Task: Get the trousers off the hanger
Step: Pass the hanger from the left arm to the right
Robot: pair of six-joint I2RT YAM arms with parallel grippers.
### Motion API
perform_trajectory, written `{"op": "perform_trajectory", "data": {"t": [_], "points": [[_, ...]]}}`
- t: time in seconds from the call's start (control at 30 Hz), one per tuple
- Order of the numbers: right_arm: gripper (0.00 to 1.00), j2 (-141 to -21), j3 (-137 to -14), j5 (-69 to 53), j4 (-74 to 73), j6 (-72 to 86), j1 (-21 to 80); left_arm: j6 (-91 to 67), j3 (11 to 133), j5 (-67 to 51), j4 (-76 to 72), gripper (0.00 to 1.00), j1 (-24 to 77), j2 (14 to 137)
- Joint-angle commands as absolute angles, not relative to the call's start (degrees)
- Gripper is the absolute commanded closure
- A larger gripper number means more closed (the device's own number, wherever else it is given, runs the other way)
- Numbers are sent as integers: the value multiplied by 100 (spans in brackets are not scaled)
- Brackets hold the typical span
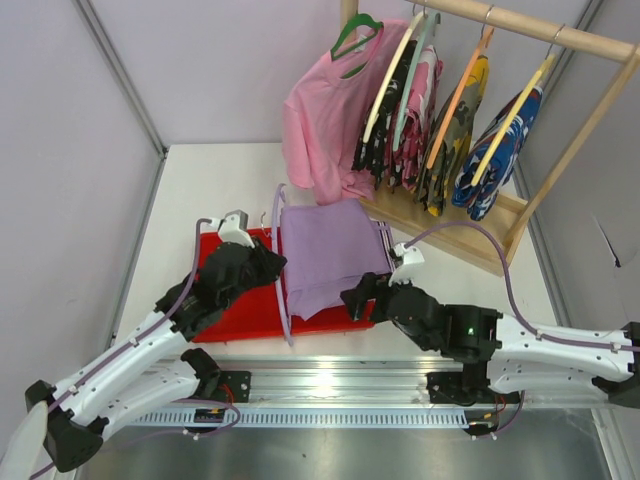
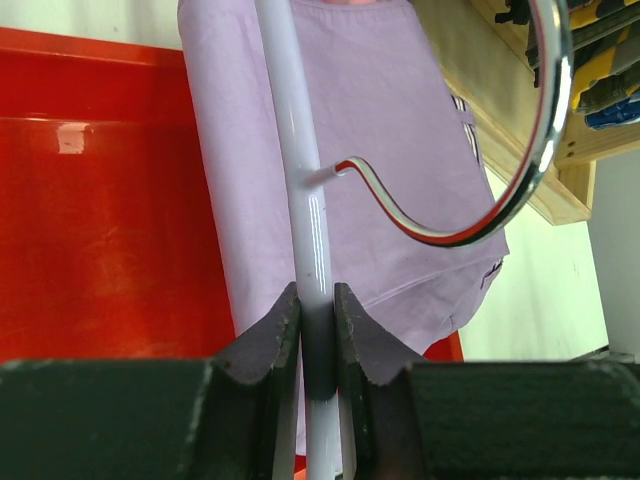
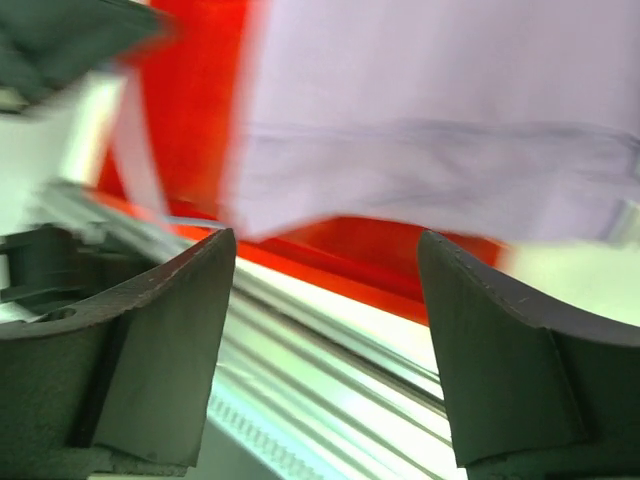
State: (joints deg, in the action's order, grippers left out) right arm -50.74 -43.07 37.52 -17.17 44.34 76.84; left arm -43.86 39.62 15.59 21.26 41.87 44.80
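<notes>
The pale lavender trousers point(image 1: 325, 255) lie flat over the red tray point(image 1: 230, 305), still draped on a pale hanger point(image 1: 281, 275) that runs along their left edge. My left gripper point(image 1: 272, 262) is shut on the hanger's bar point(image 2: 300, 200), with the bar clamped between the fingers point(image 2: 318, 335). The hanger's metal hook point(image 2: 545, 120) curves off to the left, away from the trousers point(image 2: 390, 150). My right gripper point(image 1: 355, 300) is open and empty at the trousers' near right corner. In the blurred right wrist view the cloth point(image 3: 430, 110) lies just beyond it point(image 3: 325, 330). A dark speckled garment point(image 1: 372, 140) hangs on the rack.
A wooden rack point(image 1: 500, 225) stands at the back right. It holds a pink shirt point(image 1: 320, 130), several patterned garments and a blue-red-white one point(image 1: 495, 160). A metal rail point(image 1: 330, 380) runs along the table's near edge, close under my right gripper.
</notes>
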Motion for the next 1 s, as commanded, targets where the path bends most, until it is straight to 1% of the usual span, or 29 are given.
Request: {"op": "perform_trajectory", "data": {"t": [0.0, 0.2, 0.37, 0.77, 0.87, 0.9, 0.97], "points": [[23, -5062, -3929, 4087, -2715, 5053, 7541, -4043, 4377, 1556, 2092, 100, 4096, 4359], [27, -5449, -3779, 3894, -2997, 5449, 7523, -4052, 4386, 1617, 2250, 99, 4061, 4307], [35, -5783, -3718, 3876, -2953, 5599, 7532, -4043, 4386, 1670, 2346, 99, 4034, 4271], [44, -6108, -3182, 3569, -1874, 5397, 7234, -3911, 4535, 1793, 2645, 99, 3964, 4201], [55, -6161, -3111, 3568, -1732, 5414, 7172, -3894, 4544, 1802, 2707, 99, 3946, 4192], [64, -6170, -3111, 3594, -1740, 5431, 7154, -3894, 4535, 1802, 2724, 99, 3938, 4192], [72, -6179, -3103, 3700, -1828, 5510, 7128, -3885, 4535, 1811, 2768, 99, 3894, 4175]]}}
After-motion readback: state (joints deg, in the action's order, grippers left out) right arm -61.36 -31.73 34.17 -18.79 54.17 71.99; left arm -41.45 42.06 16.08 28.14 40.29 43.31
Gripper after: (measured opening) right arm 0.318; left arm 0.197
